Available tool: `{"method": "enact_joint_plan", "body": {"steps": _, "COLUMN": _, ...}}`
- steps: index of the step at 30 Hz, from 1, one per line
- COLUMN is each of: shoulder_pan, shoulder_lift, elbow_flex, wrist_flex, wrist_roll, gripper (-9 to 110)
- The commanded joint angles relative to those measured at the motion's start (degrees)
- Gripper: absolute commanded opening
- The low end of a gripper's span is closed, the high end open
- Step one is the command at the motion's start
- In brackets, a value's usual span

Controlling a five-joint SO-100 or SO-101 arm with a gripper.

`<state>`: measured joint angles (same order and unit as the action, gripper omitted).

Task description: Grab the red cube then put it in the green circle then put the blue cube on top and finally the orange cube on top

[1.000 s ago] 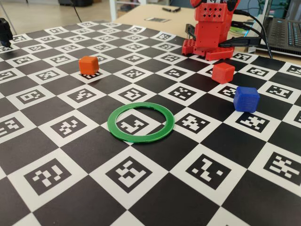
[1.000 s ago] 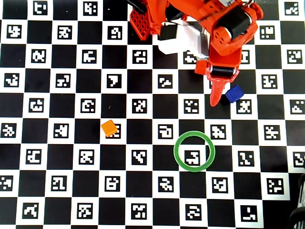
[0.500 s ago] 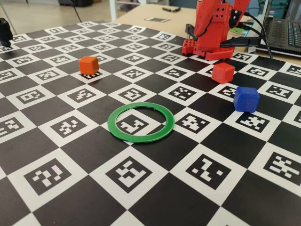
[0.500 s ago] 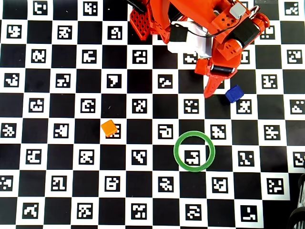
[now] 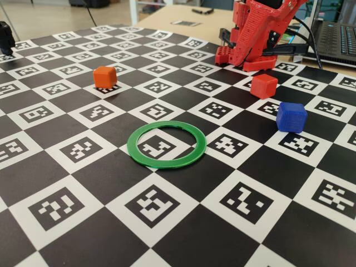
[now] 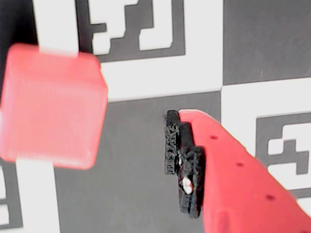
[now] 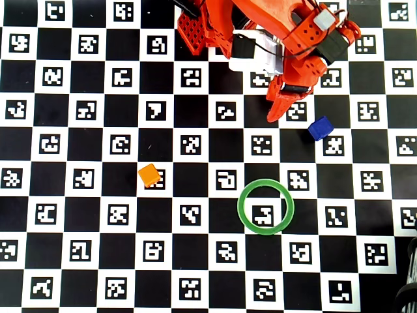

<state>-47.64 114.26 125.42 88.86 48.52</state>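
Note:
The red cube (image 5: 263, 85) sits on the chequered mat just in front of my gripper (image 5: 257, 63). In the wrist view it (image 6: 51, 104) lies close below, left of my one visible finger's black pad (image 6: 183, 165); the other finger is out of frame, so the gripper (image 6: 99, 165) is open and empty. In the overhead view the gripper (image 7: 280, 109) hides the red cube. The blue cube (image 5: 291, 117) (image 7: 320, 128) stands right of the red one. The green circle (image 5: 166, 144) (image 7: 265, 206) lies flat and empty mid-mat. The orange cube (image 5: 104, 77) (image 7: 149, 175) is far left.
The arm's red base (image 7: 195, 29) stands at the mat's far edge. A laptop (image 5: 339, 36) sits behind the mat at the right in the fixed view. A dark object (image 5: 5, 36) is at the far left edge.

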Motion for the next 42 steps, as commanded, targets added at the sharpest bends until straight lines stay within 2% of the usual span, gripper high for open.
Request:
{"method": "enact_joint_plan", "body": {"steps": 1, "shoulder_pan": -0.97, "shoulder_lift": 5.36, "elbow_flex": 1.67, "wrist_flex": -3.34, "wrist_roll": -0.88, "gripper": 52}}
{"method": "enact_joint_plan", "body": {"steps": 10, "shoulder_pan": -1.41, "shoulder_lift": 7.38, "elbow_flex": 7.82, "wrist_flex": -11.51, "wrist_roll": -1.14, "gripper": 54}}
{"method": "enact_joint_plan", "body": {"steps": 42, "shoulder_pan": -4.92, "shoulder_lift": 3.43, "elbow_flex": 17.58, "wrist_flex": -26.37, "wrist_roll": 1.14, "gripper": 55}}
